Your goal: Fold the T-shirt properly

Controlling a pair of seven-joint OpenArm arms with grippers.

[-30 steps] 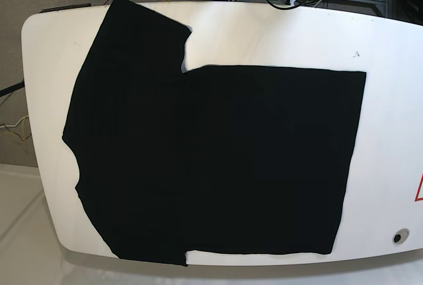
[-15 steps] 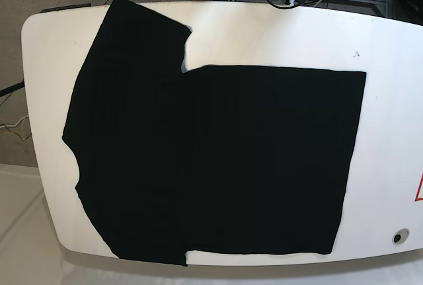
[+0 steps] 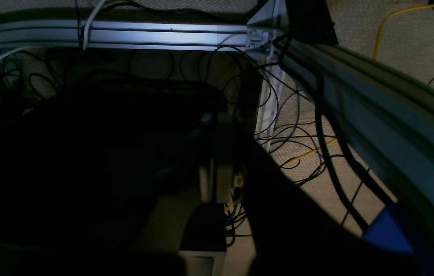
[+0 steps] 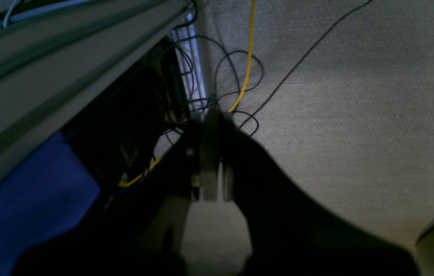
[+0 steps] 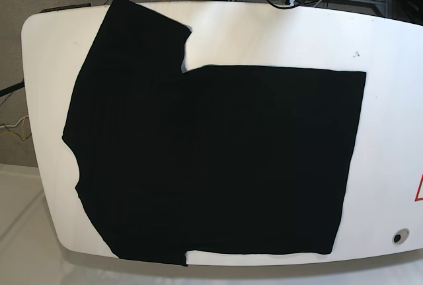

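No readable text, label, brand or number is showing in any view. One sign only: part of a red-outlined triangle [image 5: 419,189] is sitting on the white table [image 5: 383,47] at its right edge, cut off by the frame; nothing inside it is legible. The T-shirt [image 5: 211,159] is lying plain black, showing no print or lettering. Both wrist views are looking under the table at cables and floor, too dark for any marking to be read.
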